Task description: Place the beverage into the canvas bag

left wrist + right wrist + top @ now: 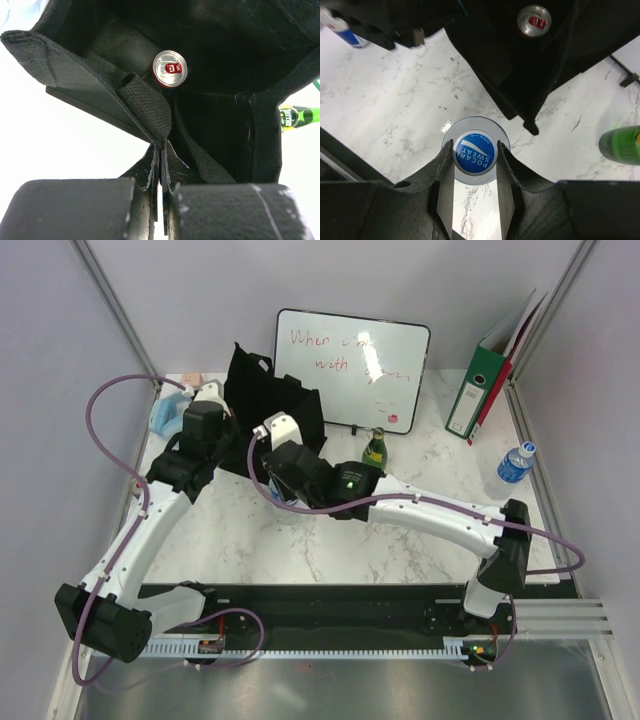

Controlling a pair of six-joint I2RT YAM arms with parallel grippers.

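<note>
The black canvas bag [285,400] stands open at the back of the table, left of the middle. My left gripper [228,398] is shut on the bag's rim fabric [150,107] and holds that edge up. A red can [170,68] stands inside the bag and also shows in the right wrist view [534,21]. My right gripper [475,156] is shut on the blue cap of a Pocari Sweat bottle [475,152], upright over the marble just in front of the bag [520,65]. In the top view the bottle is partly hidden under my right gripper [268,435].
A green glass bottle [374,448] stands right of the bag, close to my right arm. A water bottle [515,462] stands at the right edge. A whiteboard [350,365] and a green binder [480,390] lean at the back. A blue packet [168,412] lies at the back left.
</note>
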